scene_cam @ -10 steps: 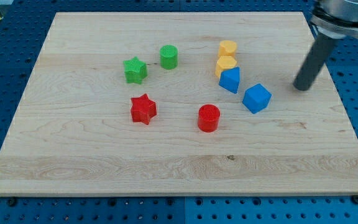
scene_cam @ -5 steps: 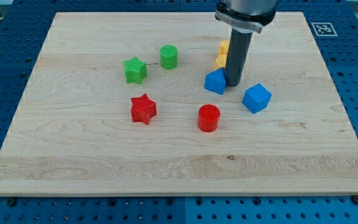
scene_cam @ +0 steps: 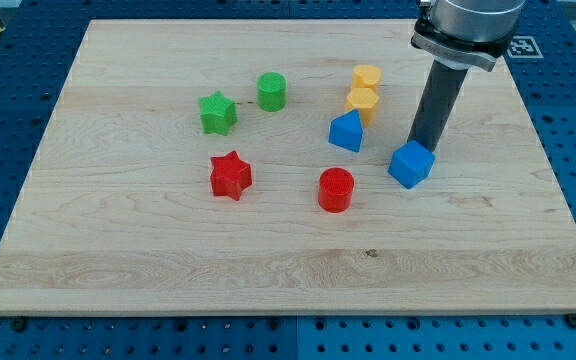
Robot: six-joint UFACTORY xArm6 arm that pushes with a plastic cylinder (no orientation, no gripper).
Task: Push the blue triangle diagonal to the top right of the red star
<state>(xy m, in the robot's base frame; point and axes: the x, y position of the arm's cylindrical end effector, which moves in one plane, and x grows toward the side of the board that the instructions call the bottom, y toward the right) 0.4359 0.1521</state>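
The blue triangle (scene_cam: pixel 346 131) lies on the wooden board (scene_cam: pixel 148 240) right of centre, just below-left of two yellow blocks (scene_cam: pixel 364 90). The red star (scene_cam: pixel 231 175) lies well to its lower left. My tip (scene_cam: pixel 423 145) stands to the right of the triangle, apart from it, touching or nearly touching the top edge of the blue cube (scene_cam: pixel 411 164).
A red cylinder (scene_cam: pixel 336 189) lies below the blue triangle. A green star (scene_cam: pixel 217 112) and a green cylinder (scene_cam: pixel 272 91) lie toward the view's upper left, above the red star.
My tip came in from the right, pushed the blue triangle a little left off the yellow blocks, then moved back right to the blue cube, which has shifted slightly.
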